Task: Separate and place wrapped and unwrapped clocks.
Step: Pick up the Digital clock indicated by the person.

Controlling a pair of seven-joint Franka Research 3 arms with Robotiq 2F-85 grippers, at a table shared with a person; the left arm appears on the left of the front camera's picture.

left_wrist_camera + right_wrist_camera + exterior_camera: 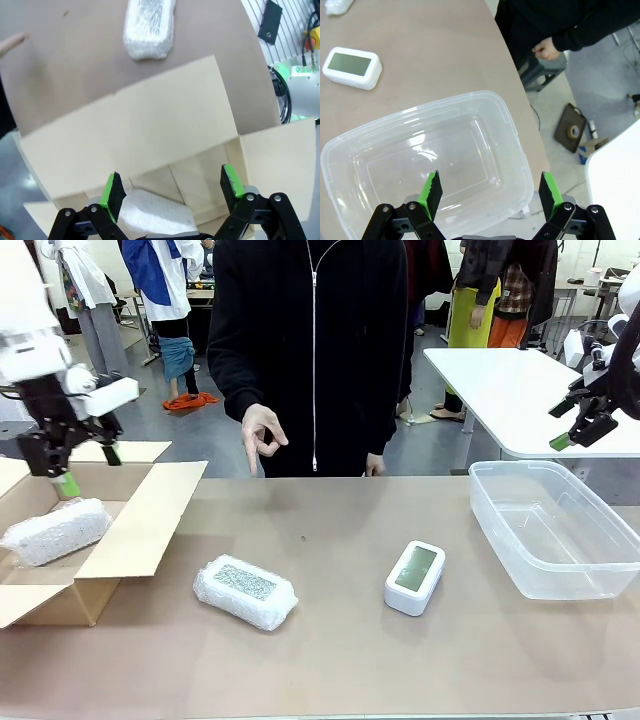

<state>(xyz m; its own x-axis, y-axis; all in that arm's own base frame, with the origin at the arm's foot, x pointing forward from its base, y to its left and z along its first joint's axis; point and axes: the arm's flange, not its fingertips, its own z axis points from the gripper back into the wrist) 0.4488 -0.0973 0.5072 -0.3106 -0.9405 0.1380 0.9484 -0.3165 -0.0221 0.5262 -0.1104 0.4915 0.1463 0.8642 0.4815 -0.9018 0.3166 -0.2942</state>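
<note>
**Over box and tub: both claws open, two pieces left on the table**

Across the front view, found the left gripper (90,468) hanging empty, jaws apart, above the open brown cardboard box (140,525). Saw one whitish bubble-wrapped oblong bundle (55,530) lying inside it. Found the second bundle (245,592), bubble-wrapped with a grey speckled face, flat on the tan table (330,670) just beside the box flap. Spotted the bare white clock (415,578), rounded plastic with a grey-green screen, near the clear plastic tub (520,575) but apart from it. Saw the right gripper (562,426) raised beyond the tub, jaws spread, gripping nothing. Noted a person's hand (262,435) pointing down at the far edge.

From the left wrist view, looked past the left gripper (172,187) into the box (150,130) at the boxed bundle (155,212) below. Saw the second bundle (150,22) out past the flap. Judged the step as between picks. Reckoned the next move a reach over the flap without clipping its edge.

From the right wrist view, saw the right gripper (490,187) above the empty tub (512,120). Found the white clock (352,67) beyond the rim, bare table around it. Counted the tub wall as the only edge to clear.
</note>
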